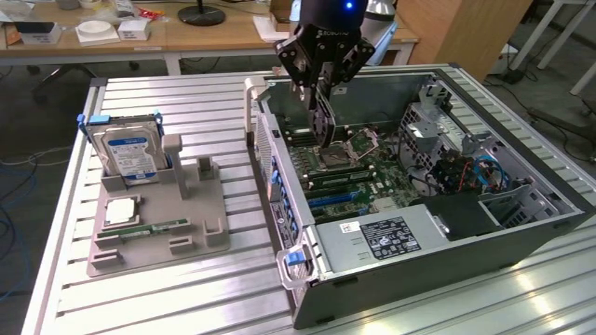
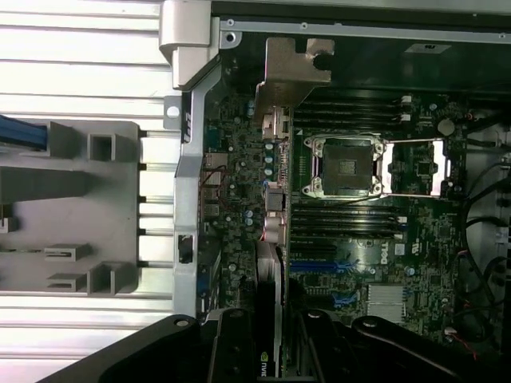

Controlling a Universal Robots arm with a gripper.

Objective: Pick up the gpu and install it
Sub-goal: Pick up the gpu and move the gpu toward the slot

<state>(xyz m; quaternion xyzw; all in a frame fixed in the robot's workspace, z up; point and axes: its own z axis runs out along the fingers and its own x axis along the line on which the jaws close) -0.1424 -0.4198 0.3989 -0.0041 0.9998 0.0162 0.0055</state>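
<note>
My gripper (image 1: pixel 323 84) is clenched on the gpu (image 1: pixel 324 120), grasping its upper edge. The card hangs on edge above the open computer case (image 1: pixel 447 272). Its lower edge is well above the motherboard (image 1: pixel 373 174), touching nothing. In the exterior view, the hard drive (image 1: pixel 130 150) stands at 8 o'clock from the gripper, well apart.

Bright, even room light, live on both views.
Glare flares off the table slats (image 1: pixel 545 289) at the exterior view's right; on the wrist view they wash out white, the computer case (image 2: pixel 359 48) sits dim inside, and the gripper (image 2: pixel 270 343) is near-black.
</note>
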